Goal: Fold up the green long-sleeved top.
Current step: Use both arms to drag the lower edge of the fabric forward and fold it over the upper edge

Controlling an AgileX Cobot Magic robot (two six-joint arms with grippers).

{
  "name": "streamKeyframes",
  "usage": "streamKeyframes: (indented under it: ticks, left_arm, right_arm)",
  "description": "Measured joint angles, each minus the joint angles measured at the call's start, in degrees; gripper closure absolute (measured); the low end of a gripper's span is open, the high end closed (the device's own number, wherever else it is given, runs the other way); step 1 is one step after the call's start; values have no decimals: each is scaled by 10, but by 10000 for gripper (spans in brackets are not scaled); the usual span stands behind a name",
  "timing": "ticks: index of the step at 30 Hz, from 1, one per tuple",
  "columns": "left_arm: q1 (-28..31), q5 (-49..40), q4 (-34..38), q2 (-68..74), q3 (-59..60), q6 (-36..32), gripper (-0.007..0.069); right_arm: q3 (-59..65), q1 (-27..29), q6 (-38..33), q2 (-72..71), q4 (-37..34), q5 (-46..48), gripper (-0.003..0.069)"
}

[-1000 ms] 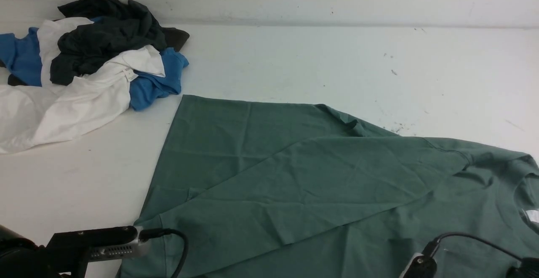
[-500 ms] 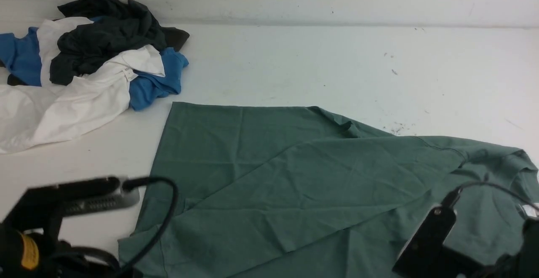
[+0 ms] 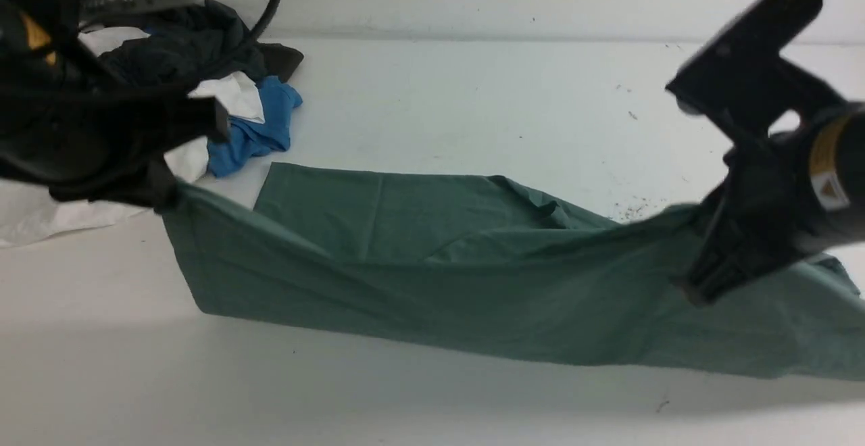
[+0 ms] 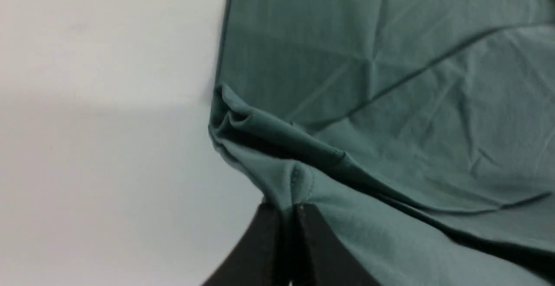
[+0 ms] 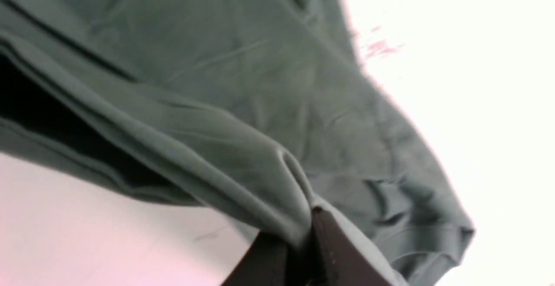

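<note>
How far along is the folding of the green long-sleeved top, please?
Done: the left gripper and right gripper are each shut on the near edge of the green long-sleeved top. In hand: that edge is lifted and stretched between them, while the far edge lies on the table. Remaining: probably carrying it over and laying it down; a sleeve is already folded across the body.

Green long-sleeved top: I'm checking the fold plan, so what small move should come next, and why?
Probably carry both forward: left hand and right hand each pinch the lifted near edge of the sage-green cotton top; its far half lies flat.
</note>
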State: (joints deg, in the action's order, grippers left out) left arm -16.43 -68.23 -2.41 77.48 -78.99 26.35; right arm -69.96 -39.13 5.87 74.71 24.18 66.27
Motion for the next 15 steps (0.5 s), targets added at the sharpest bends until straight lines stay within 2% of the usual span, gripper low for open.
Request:
streamKeyframes:
  ticks: [6, 10, 15]
  left_arm:
    - [73, -6, 38, 144, -137, -23, 608]
    - [101, -6, 52, 247, -227, -28, 608]
    - [120, -6, 61, 367, -332, -29, 608]
  right_arm:
    - [-86, 109, -44, 104, -27, -62, 631]
    - [-134, 154, -67, 186, -58, -123, 631]
    - [-178, 182, -69, 279, -68, -177, 631]
